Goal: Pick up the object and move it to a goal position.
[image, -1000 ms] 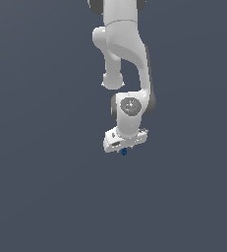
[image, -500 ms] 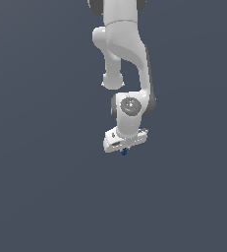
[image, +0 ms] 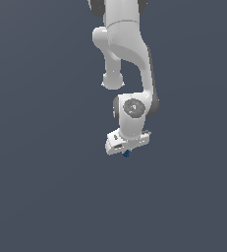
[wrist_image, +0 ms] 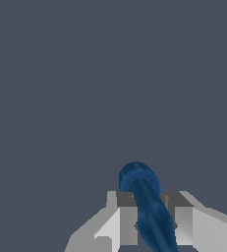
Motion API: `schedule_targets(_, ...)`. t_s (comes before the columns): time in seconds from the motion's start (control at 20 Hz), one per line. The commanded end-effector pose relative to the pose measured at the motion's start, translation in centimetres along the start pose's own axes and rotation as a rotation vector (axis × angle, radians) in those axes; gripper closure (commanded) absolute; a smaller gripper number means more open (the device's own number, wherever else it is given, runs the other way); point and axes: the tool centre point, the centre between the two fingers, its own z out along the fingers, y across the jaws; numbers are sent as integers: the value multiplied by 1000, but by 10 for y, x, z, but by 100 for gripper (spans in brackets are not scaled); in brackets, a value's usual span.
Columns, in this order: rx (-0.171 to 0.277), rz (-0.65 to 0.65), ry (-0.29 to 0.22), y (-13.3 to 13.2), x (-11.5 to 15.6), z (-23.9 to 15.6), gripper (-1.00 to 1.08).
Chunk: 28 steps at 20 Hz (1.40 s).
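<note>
Apparently little has changed over the last second: in the exterior view the white jointed robot arm [image: 127, 59] hangs in nearly the same pose as in the two earlier frames, its wrist bent over slightly further right and lower against the plain grey-blue background, and the blue speck under the hand has shifted with it. The arm is travelling, and the motion is slight but readable from this view.

The white two-fingered gripper [image: 127, 150] points downward, and the small dark-blue rounded object [image: 126, 154] peeks out just below its fingers. The wrist view gives the clearer account: the dark-blue object [wrist_image: 147, 206] shows as an elongated, glossy piece with a rounded knob at its far end, running between the two pale grey fingers [wrist_image: 127, 221], which sit close against it on either side. The jaws are narrow and clamped on the object, so the pick appears done.

No surface, shadow or goal marker shows in either view, so how high the object is carried and how far it is from the goal cannot be told. My reading is that the task is in its carry phase; the slight shift of the arm fits that. The main risk is the thin object slipping or pivoting in the pinch.
</note>
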Motion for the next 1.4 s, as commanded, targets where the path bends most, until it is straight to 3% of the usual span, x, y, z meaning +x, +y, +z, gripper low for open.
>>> schedule_targets(0.0,0,0,0,-4,9,-2,108)
schedule_targets(0.75,0,0,0,-33,82,-18,108)
schedule_targets(1.35,0,0,0,-41,105,-22,108)
